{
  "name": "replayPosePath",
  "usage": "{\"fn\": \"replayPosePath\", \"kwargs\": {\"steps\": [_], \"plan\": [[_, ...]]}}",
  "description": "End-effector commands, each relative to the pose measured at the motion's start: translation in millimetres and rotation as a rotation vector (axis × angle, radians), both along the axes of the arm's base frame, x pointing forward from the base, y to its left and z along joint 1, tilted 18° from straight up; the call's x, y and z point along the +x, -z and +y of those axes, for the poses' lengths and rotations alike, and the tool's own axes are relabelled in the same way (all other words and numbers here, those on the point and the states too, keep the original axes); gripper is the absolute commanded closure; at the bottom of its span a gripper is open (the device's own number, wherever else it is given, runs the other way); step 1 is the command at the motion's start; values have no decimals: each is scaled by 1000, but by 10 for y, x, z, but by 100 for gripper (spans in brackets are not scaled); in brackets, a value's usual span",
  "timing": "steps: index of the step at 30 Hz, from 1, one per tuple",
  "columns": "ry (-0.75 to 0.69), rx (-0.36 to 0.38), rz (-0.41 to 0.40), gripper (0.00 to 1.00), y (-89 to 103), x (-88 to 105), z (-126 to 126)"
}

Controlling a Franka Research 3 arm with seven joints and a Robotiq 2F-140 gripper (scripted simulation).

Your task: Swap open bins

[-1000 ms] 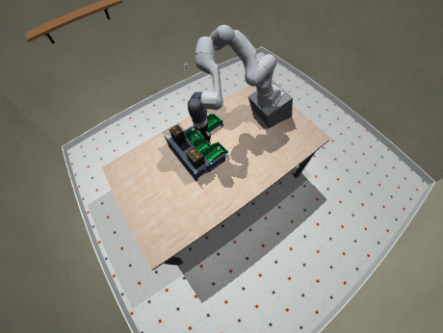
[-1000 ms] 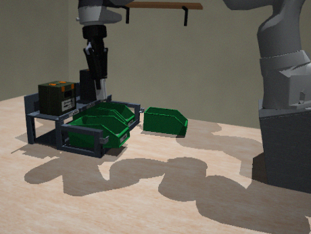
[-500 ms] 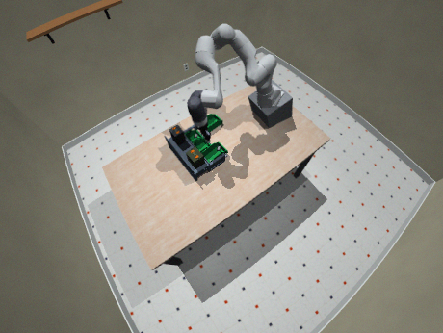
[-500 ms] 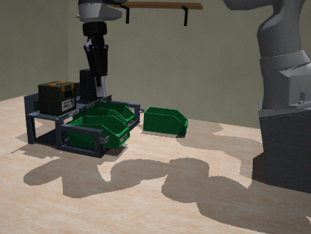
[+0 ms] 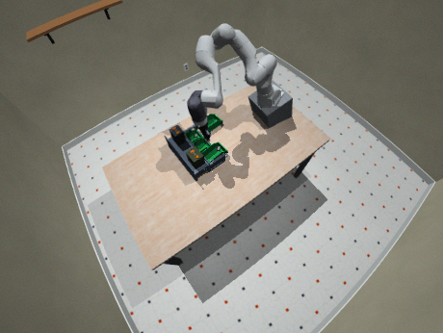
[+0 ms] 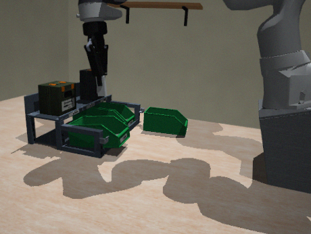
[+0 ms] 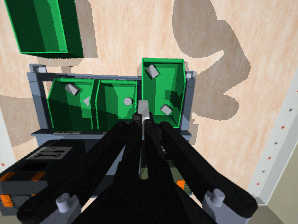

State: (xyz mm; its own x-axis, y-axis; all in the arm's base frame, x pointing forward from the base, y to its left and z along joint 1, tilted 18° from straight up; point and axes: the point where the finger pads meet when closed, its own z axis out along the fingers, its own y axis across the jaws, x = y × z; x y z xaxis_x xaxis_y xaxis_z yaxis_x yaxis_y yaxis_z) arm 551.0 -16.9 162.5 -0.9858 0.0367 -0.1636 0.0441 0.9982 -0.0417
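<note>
1. The pincer (image 5: 205, 135) (image 6: 101, 88) (image 7: 143, 107) points downward above the shelf (image 5: 180, 154) (image 6: 59, 133) (image 7: 40, 100); its fingers are pressed together, with nothing between them.
2. The empty bin (image 5: 214, 121) (image 6: 163, 121) (image 7: 42, 25) stands on its base on the surface (image 5: 169, 217) (image 6: 152, 203) (image 7: 125, 25), in front of the shelf and apart from it, forward and to one side of the pincer.
3. The parts bin (image 5: 217, 152) (image 6: 113, 126) (image 7: 172, 90) occupies the shelf's opposite end. In the wrist view it lies just right of the fingertips and projects farther forward than its two neighbours. Two grey parts are visible inside.
4. Exact seating of the parts bin on the shelf cannot be confirmed: the side frame covers its lower body in the exterior view, and its rear end is obscured in the wrist view.
5. The middle bin (image 7: 116, 105) is largely hidden in the exterior view.
6. The wrist view cuts off the empty bin at the upper edge; its full interior is not visible.
</note>
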Motion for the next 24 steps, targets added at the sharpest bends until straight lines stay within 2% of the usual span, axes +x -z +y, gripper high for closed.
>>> {"fn": "replayPosePath", "kwargs": {"steps": [1, 21, 24], "plan": [[-5, -1, 6, 100, 9, -23, 1], [-19, -3, 4, 100, 9, -28, 8], [-163, -29, -16, 100, 20, -94, 85]]}}
